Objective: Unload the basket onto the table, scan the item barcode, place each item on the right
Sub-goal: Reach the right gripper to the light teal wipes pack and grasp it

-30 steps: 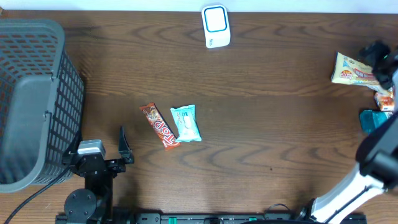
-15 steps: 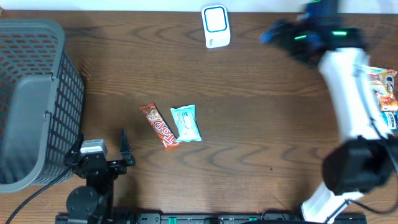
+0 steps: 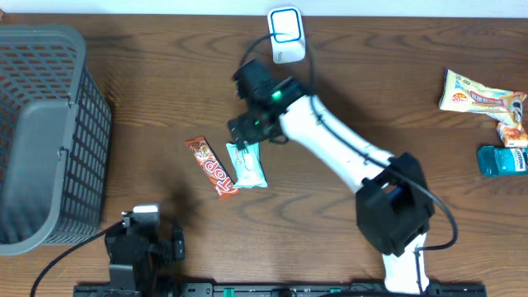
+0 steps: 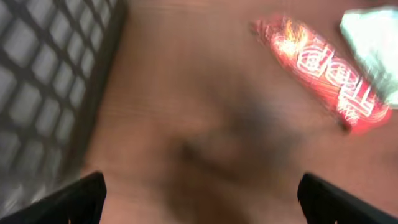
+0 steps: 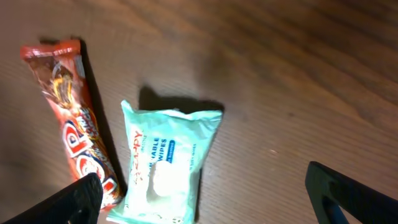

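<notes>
A brown wooden table (image 3: 371, 107) is seen from above, with two robot arms. The right arm stretches from the near edge to the middle of the table. The right gripper (image 3: 247, 132) hovers over the far end of a teal soft-plastic packet of wet wipes (image 3: 247, 163). Its claw stands wide open and holds nothing. In the right wrist view both fingertips sit at the lower corners of the frame, and the packet lies flat on the wood, untouched. Just beside the packet lies an orange-red foil candy bar (image 3: 213, 167), at a slant; whether the two wrappers touch is hard to tell. No barcode shows on the packet's upper face.

The left gripper (image 4: 202, 183) hangs near the table's front edge, also wide open and empty, close to a grey plastic mesh basket (image 3: 41, 132). Its wrist view is blurred.

At the far edge, well apart from the packet, stands a small white scanner with a blue-rimmed window (image 3: 286, 35). Other snack packets (image 3: 474, 95) lie at the far right.

The step in hand appears to be the reach for the item, most likely the wipes; nothing is picked up yet. The next move calls for lowering the open claw around the packet's width and closing without snagging the candy bar. Then the packet must be lifted and turned until its barcode faces the scanner.
</notes>
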Robot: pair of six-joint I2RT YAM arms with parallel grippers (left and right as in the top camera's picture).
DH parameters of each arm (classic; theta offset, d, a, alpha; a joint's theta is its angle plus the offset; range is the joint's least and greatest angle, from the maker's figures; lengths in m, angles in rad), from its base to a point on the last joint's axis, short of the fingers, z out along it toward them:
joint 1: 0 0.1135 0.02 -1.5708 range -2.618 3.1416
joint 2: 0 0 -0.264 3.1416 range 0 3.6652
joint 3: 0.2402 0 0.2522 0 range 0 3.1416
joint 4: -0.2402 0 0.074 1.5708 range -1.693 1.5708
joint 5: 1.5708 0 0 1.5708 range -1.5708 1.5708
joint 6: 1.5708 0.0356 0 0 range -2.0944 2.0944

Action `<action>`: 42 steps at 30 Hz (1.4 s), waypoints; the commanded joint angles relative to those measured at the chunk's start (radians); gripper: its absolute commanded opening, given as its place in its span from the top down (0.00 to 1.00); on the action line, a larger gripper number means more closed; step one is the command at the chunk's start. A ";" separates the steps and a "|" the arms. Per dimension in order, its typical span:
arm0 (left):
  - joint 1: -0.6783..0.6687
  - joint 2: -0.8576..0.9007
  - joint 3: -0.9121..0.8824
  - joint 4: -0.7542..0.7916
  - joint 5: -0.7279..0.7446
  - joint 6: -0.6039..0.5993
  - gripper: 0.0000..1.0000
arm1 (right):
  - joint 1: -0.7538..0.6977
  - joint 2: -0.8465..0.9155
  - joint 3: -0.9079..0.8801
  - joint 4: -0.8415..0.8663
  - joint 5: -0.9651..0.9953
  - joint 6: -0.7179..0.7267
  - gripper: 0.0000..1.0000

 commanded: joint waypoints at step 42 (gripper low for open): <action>0.005 -0.001 -0.001 -0.038 -0.005 -0.005 0.02 | 0.280 0.284 0.129 -0.308 0.437 0.108 0.99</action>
